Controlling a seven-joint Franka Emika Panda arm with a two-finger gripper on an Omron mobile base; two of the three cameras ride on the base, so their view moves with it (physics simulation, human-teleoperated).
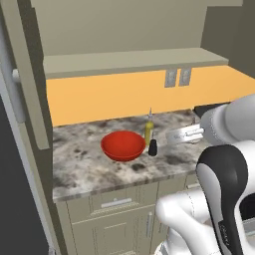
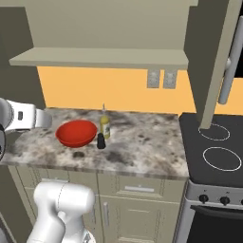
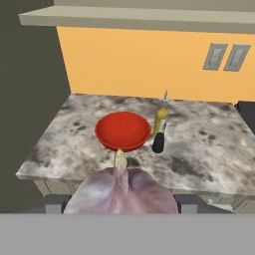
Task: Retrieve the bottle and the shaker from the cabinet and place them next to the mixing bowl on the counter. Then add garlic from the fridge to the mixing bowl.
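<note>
Red bowl: the round, shallow, glossy red mixing bowl (image 3: 123, 130) sits on the counter straight ahead of the pincer, beyond the tip of the bulb it carries; it also shows in the left base view (image 1: 123, 145) and the right base view (image 2: 76, 133).
Pincer: the two-finger pincer (image 3: 119, 209) is closed on the garlic; its dark finger tips (image 3: 52, 205) peek out on either side of the bulb at the bottom of the hand view.
Garlic: the whitish, purple-tinged garlic bulb with a short pale stem (image 3: 121, 191) is gripped between the fingers, stem pointing toward the bowl, short of the counter's front edge.
Bottle: the slim bottle of yellow liquid with a whitish label and thin clear neck (image 3: 160, 118) stands upright ahead of the pincer, just beside the bowl on its right in the hand view; seen too at (image 1: 149, 129) and (image 2: 105, 126).
Shaker: the small black cylindrical shaker with a narrower top (image 3: 158, 142) stands upright in front of the bottle, on the side nearer the pincer, close to the bowl's rim; also at (image 1: 153, 147) and (image 2: 101, 141).
Counter: the grey, white and brown speckled marble-look countertop (image 3: 209, 144) lies ahead of and below the pincer, above beige cupboards (image 1: 117, 219).
Wall: an orange backsplash (image 3: 129, 64) with two grey outlets (image 3: 226, 57) rises far behind the bowl.
Cabinet: the beige-olive wall cabinet's underside (image 3: 139, 19) runs above the backsplash.
Stove: a black cooktop with white ring marks (image 2: 216, 144) adjoins the counter.
</note>
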